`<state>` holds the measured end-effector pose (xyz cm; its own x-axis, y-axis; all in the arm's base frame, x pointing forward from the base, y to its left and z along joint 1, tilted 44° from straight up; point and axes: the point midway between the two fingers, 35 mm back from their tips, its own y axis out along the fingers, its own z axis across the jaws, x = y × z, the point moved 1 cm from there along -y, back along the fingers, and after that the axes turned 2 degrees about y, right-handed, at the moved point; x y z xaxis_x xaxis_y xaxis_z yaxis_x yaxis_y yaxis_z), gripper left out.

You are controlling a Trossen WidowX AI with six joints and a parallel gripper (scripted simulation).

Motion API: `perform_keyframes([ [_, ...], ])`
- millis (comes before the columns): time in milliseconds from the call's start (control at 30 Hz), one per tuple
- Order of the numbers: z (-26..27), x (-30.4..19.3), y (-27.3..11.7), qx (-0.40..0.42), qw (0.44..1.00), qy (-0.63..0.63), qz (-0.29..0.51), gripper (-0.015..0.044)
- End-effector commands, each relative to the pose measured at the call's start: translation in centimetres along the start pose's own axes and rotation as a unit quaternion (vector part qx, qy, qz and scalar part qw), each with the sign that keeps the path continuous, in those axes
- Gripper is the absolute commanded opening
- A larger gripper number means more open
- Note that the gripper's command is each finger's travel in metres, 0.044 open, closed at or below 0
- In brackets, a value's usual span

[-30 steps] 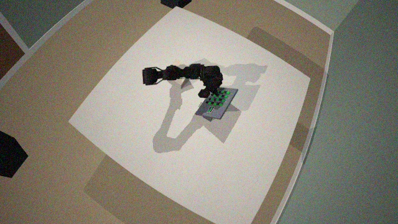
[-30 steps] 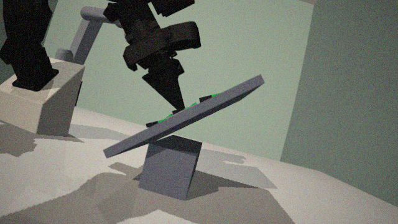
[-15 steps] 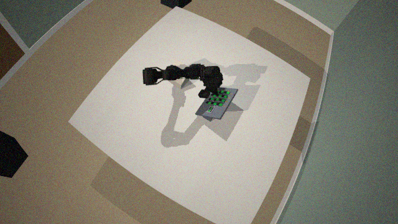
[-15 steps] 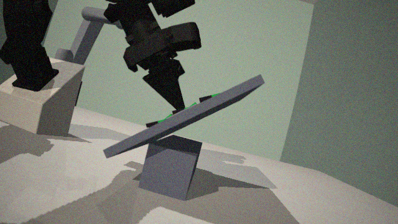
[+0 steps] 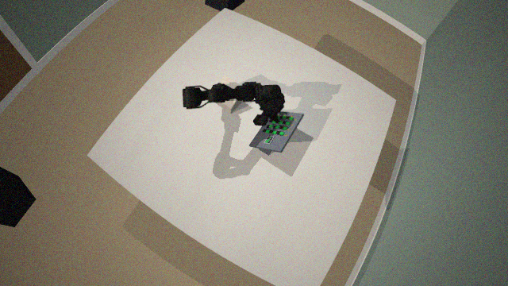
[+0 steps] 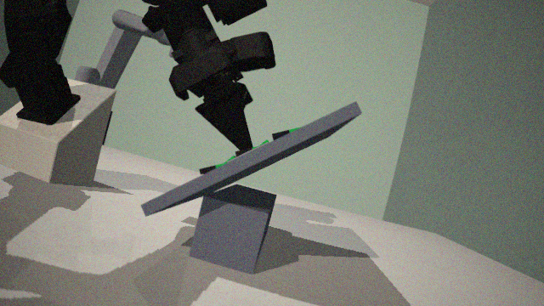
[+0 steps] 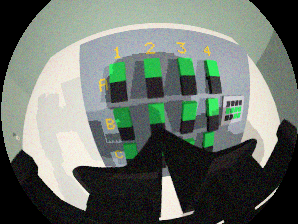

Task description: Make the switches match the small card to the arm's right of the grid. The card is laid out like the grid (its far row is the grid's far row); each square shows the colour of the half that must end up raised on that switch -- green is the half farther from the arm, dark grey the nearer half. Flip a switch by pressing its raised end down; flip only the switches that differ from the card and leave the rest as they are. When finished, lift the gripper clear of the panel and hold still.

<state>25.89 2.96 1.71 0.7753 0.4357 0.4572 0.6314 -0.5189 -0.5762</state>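
Note:
The tilted grey panel (image 5: 279, 146) (image 6: 336, 119) (image 7: 95, 65) bears green and dark switches in columns 1 to 4 and rows A, B and C. My gripper (image 5: 275, 119) (image 6: 246, 149) (image 7: 158, 133) is shut and empty. Its tips are down at switch B2 (image 7: 156, 113), over its nearer half, which they hide in the wrist view. Switch A2 (image 7: 153, 77) shows a green far half and a dark near half. Row C is largely hidden behind the fingers. The small card (image 5: 269, 139) (image 7: 233, 109) shows a dark far row, a green middle row and a mixed near row.
A grey block (image 6: 229, 231) supports the panel from below. The arm's base stands on a pale box (image 6: 25, 144) to the left in the exterior view. Raised switches A1 (image 7: 118, 82), A3 (image 7: 187, 76) and B3 (image 7: 188, 115) stand around the fingertips.

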Motion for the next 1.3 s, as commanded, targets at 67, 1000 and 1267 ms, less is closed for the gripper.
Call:
perform_keyframes([
  [67, 0.1, 0.0, 0.1, 0.002, 1.000, -0.001, -0.001, 0.0000],
  [1000, 0.1, 0.3, -6.3, 0.003, 1.000, -0.001, 0.013, 0.0000],
  [1267, -5.4, 0.6, -6.2, 0.003, 1.000, -0.002, 0.014, 0.0000],
])
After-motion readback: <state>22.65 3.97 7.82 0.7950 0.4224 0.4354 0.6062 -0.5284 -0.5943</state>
